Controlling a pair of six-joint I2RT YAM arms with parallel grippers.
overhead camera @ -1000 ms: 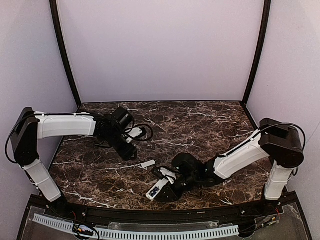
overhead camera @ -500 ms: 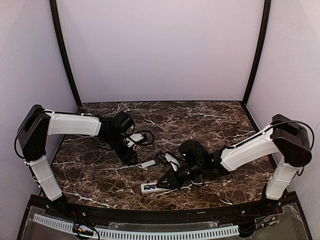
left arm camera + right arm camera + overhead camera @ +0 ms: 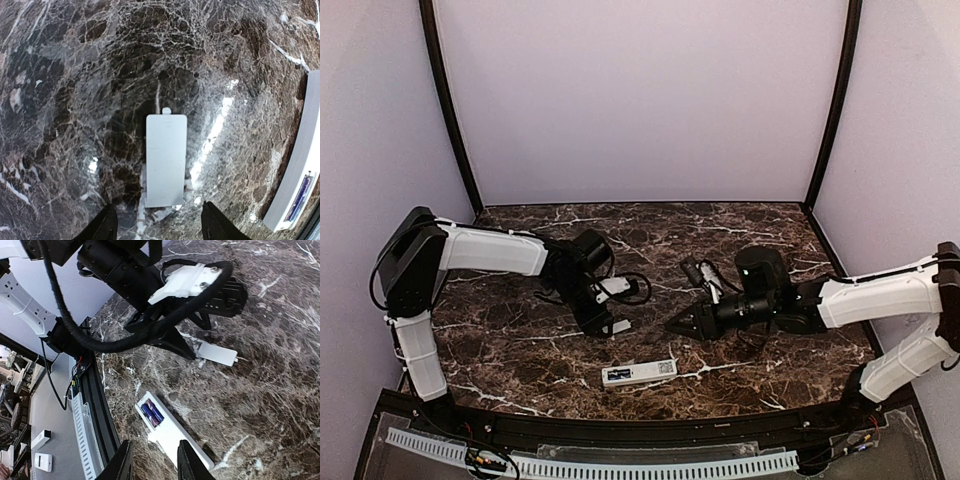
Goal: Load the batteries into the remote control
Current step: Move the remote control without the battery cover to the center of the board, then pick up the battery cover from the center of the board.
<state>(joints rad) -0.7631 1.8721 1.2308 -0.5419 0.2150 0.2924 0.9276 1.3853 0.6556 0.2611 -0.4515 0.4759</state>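
Observation:
The white remote control (image 3: 640,373) lies flat near the table's front edge, back side up. Both blue-purple batteries (image 3: 151,413) sit side by side in the recess at its left end, also seen in the top view as batteries (image 3: 620,376). The remote control (image 3: 172,430) shows just beyond my right gripper (image 3: 154,462), which hovers open and empty; the right gripper (image 3: 672,327) is up and right of the remote. My left gripper (image 3: 161,225) stands open just above the small white cover plate (image 3: 166,160), not touching it. The remote control (image 3: 300,185) lies at that view's right edge.
The cover plate (image 3: 620,326) lies on the dark marble table (image 3: 520,350) behind the remote. A black cable (image 3: 632,290) loops off the left wrist. A black rail (image 3: 640,430) runs along the front edge. Purple walls close the back and sides.
My right gripper let go of the remote, which went from tilted to flat on the table, then drew back up and right. The left arm moved right, over the cover plate.

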